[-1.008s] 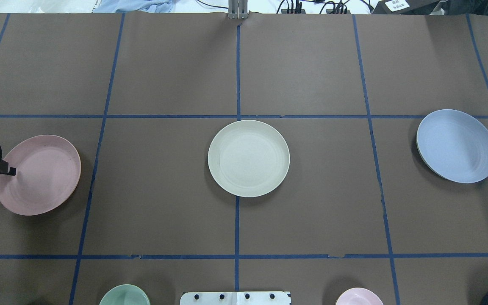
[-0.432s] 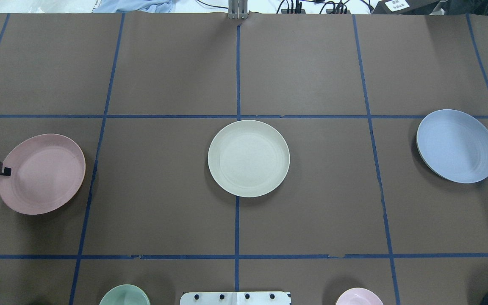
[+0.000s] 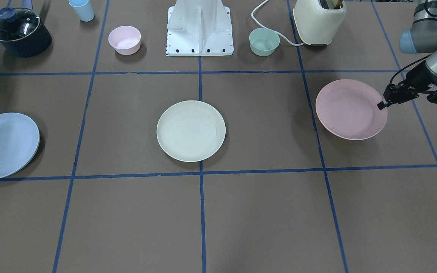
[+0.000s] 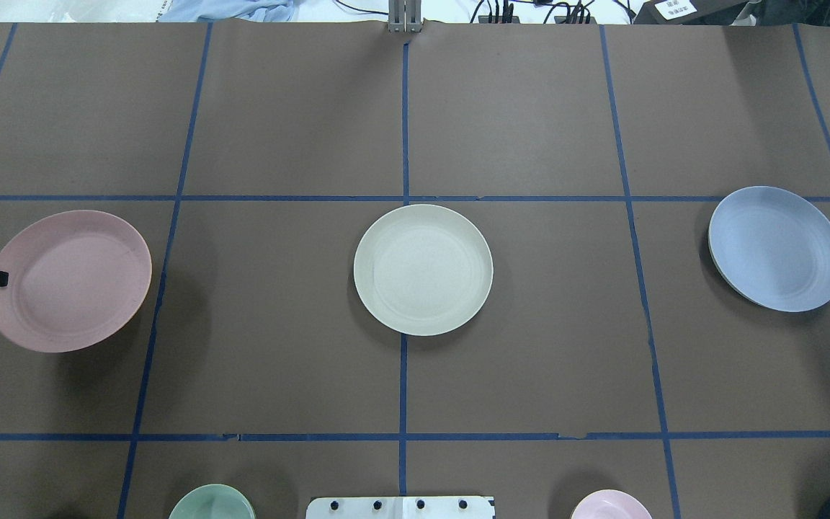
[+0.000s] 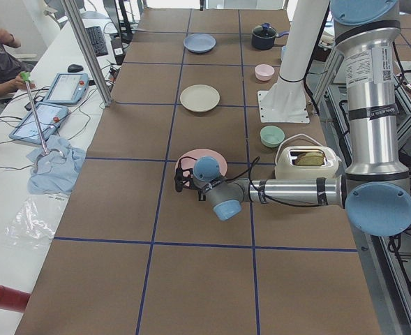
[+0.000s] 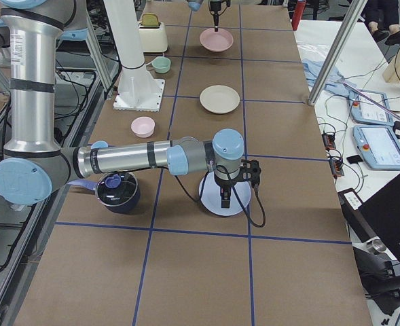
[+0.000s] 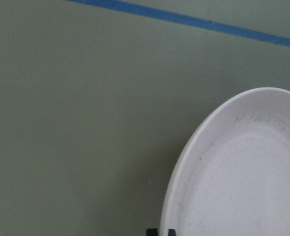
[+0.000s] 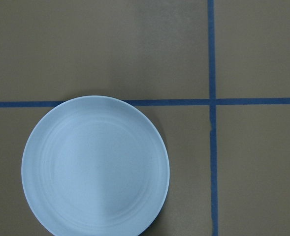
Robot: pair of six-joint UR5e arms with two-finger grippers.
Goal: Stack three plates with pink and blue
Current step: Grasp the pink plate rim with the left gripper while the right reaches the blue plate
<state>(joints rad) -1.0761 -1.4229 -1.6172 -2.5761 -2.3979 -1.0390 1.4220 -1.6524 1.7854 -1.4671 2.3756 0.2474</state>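
Plainly, the left gripper (image 3: 381, 104) is clamped on the rim of the pink plate (image 3: 349, 110), at the right of the front-facing view. The plate hangs off the table (image 3: 264, 212), with its shadow thrown on the brown surface beneath. That view shows the gripper's body and arm. The overhead view shows only its tip at the left edge, and the left wrist view catches two dark fingertips (image 7: 151, 232) at its bottom edge beside the plate's rim.

The right gripper (image 6: 225, 202) appears in the right side view, above the blue plate (image 4: 777, 249); I cannot tell whether its fingers are apart or together. The right wrist view looks straight down on that plate, lower left in its frame, its top rim over a tape line (image 8: 243, 101).

The cream plate (image 4: 422, 269) lies at the centre of the overhead view, well apart from both others, with brown table and one tape line between on each side. A pot (image 3: 19, 32), cup (image 3: 82, 10), pink bowl (image 3: 124, 39), green bowl (image 3: 264, 41) and toaster (image 3: 319, 21) stand along the top of the front-facing view.
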